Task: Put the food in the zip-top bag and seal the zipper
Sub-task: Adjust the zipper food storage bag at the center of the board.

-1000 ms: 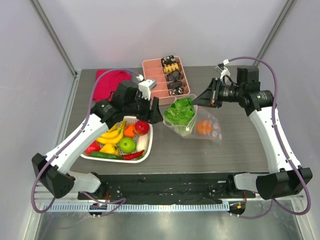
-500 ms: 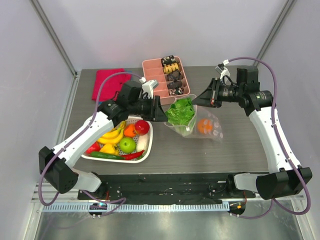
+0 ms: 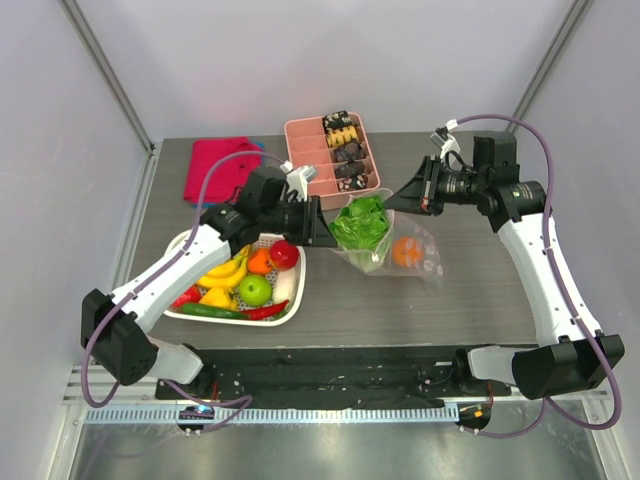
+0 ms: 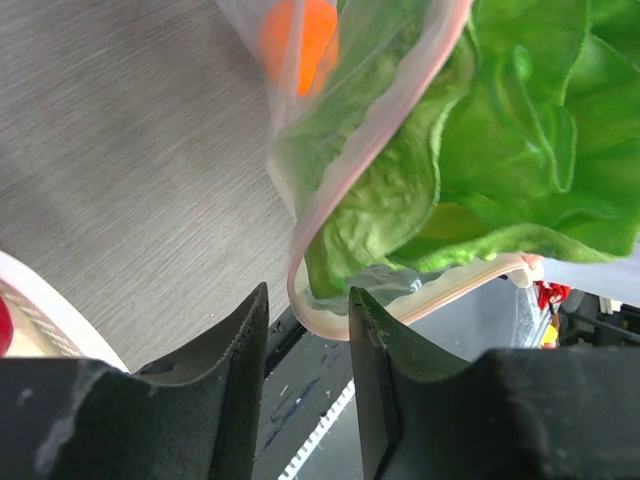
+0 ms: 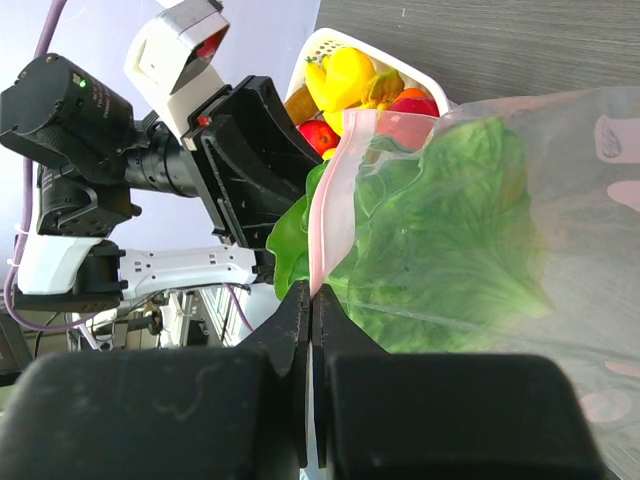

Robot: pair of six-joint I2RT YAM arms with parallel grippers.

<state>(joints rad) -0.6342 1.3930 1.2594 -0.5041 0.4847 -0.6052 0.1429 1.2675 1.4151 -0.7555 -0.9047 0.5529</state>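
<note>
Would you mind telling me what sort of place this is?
Probably a robotics lab cell, not a kitchen: plain white walls enclose the table, robot arms are bolted at its edge, and the food is toys.

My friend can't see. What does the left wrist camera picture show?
The left claw is open, and the pink rim of a clear bag dips between its two black fingers. Green lettuce bulges out of the bag, an orange sits deeper inside, and the grey table lies behind.

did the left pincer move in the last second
Yes: the left pincer has shifted right, away from the red cloth and up to the zip-top bag mouth, judged against the fixed pink tray.
</note>
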